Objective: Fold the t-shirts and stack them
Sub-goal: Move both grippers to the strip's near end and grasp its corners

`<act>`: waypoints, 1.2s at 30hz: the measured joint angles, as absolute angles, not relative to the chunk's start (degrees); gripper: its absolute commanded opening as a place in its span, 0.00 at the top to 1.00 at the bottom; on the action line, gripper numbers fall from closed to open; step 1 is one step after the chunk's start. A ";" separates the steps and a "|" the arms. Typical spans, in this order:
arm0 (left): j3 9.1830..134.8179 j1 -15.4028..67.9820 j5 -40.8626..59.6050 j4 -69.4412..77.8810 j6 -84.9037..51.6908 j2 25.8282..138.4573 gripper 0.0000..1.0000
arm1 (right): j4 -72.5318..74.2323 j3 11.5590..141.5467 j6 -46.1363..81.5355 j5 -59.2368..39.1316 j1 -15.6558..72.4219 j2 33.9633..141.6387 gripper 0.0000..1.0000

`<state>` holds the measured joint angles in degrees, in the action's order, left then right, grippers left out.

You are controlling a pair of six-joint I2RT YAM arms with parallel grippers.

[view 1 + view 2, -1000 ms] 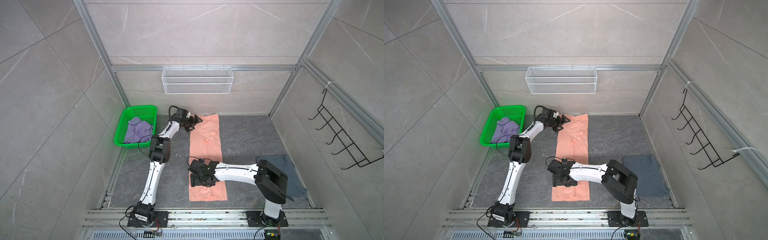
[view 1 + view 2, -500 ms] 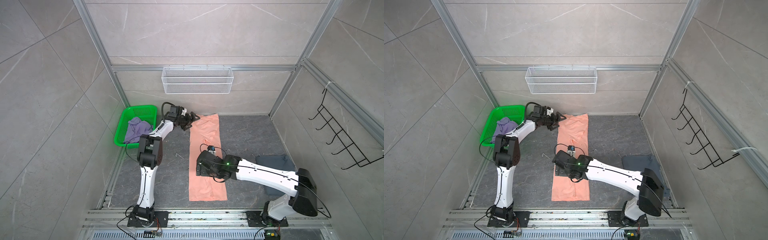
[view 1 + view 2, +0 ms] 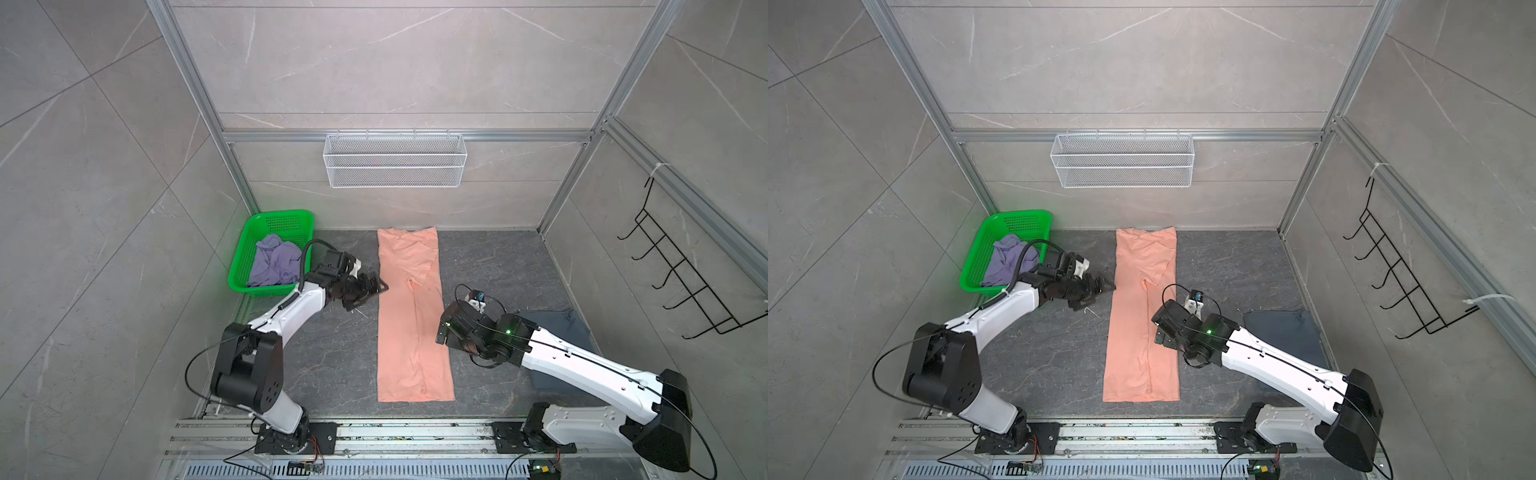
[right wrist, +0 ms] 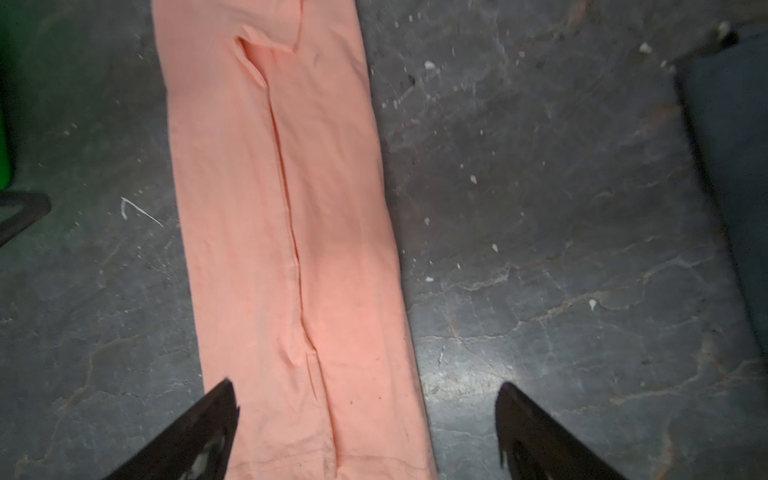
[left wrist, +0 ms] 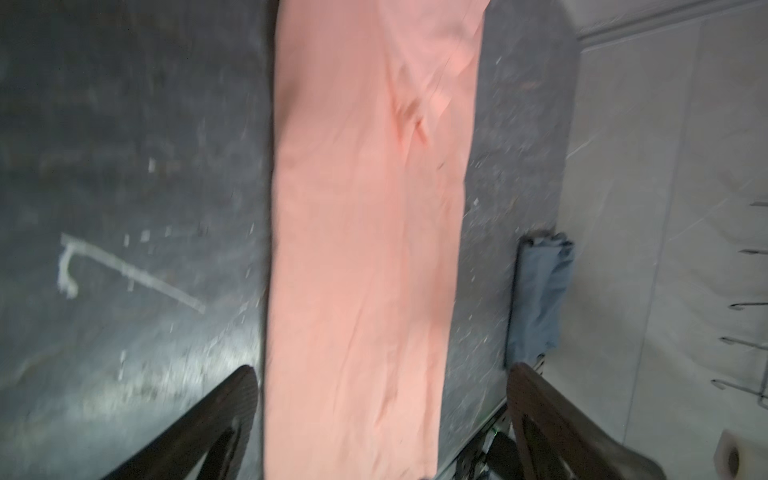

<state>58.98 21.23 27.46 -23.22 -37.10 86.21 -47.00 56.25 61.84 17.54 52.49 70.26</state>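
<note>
The peach-pink t-shirt (image 3: 411, 324) (image 3: 1142, 332) lies flat in the middle of the dark counter (image 3: 340, 365), folded into a long narrow strip that runs from 12 o'clock to 6 o'clock. Its far end almost reaches the back wall. In the right wrist view (image 4: 257, 208) a lengthwise fold edge runs down the strip, and a folded sleeve lies over its far half.

The slate blue-grey t-shirt (image 3: 557, 328) (image 3: 1287, 332) lies folded at about 4 o'clock of the strip, apart from it and partly under the right arm. The lavender t-shirt (image 3: 274, 264) (image 3: 1007, 259) is crumpled in the green basket (image 3: 282, 214) in the 10 o'clock corner.

The left claw (image 3: 372, 293) (image 3: 1100, 291) points toward the strip's edge from 9 o'clock, about halfway along. In the left wrist view its jaws stand spread wide (image 5: 380, 374) and grip nothing. The right claw (image 3: 445, 336) hangs at the strip's 3 o'clock edge, nearer the front end. Its jaws too are spread wide (image 4: 365, 388) with nothing held; the strip's edge shows between them, below.

A white wire basket (image 3: 395, 166) hangs on the back wall at 12 o'clock, and a black hook rack (image 3: 673, 274) on the side wall at 3 o'clock.
</note>
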 measured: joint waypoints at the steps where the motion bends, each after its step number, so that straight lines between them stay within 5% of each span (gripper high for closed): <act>1: 55.99 22.37 26.63 -24.27 -37.54 83.42 0.07 | -45.43 54.13 61.73 15.09 51.99 70.26 0.08; 9: 35.46 29.32 21.41 -29.45 -46.59 59.24 0.15 | -35.42 42.57 61.54 -1.26 50.92 70.26 0.18; 18: 23.40 36.86 20.99 -32.56 -58.63 43.70 0.30 | -31.31 34.76 62.19 -8.10 50.92 64.47 0.27; 29: 22.31 44.58 20.14 -29.85 -62.89 51.94 0.34 | -25.43 22.92 67.42 -10.85 51.03 57.45 0.29; 36: 21.87 48.47 21.17 -21.89 -65.01 59.27 0.35 | -19.38 22.37 69.17 -12.25 51.88 60.38 0.40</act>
